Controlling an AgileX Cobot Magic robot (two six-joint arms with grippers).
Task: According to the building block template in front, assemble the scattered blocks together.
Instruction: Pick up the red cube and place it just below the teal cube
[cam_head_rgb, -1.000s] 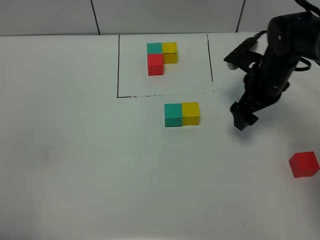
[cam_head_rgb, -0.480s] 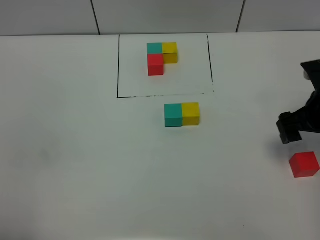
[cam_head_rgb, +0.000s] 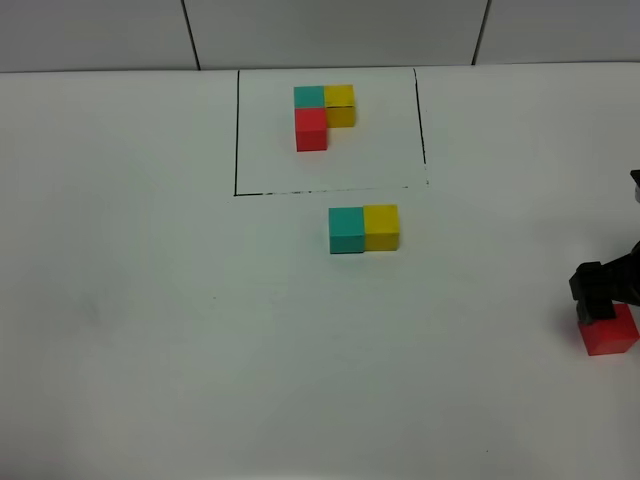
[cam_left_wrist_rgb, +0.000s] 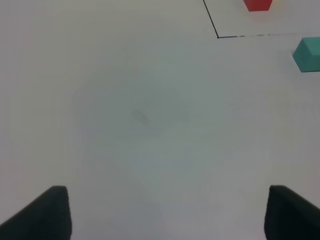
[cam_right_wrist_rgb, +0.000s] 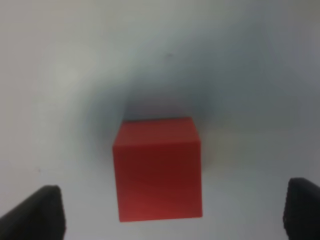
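Cube (cam_right_wrist_rgb: 157, 167): red, matte, square-faced | right end effector (cam_right_wrist_rgb: 175, 207): spread wide over it | left end effector (cam_left_wrist_rgb: 167, 210): spread wide

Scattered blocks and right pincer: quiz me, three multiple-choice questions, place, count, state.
1. Where is the loose red block?
A) inside the black outline
B) far right, under the right pincer
C) far left
2. How many loose blocks touch each other?
A) none
B) two
C) three
3. The right pincer is:
A) open
B) shut on the red block
C) out of view
Answers: 1 B, it sits at the right edge below the pincer; 2 B, teal block and yellow block touch; 3 A, its fingers stand apart beside the red block.
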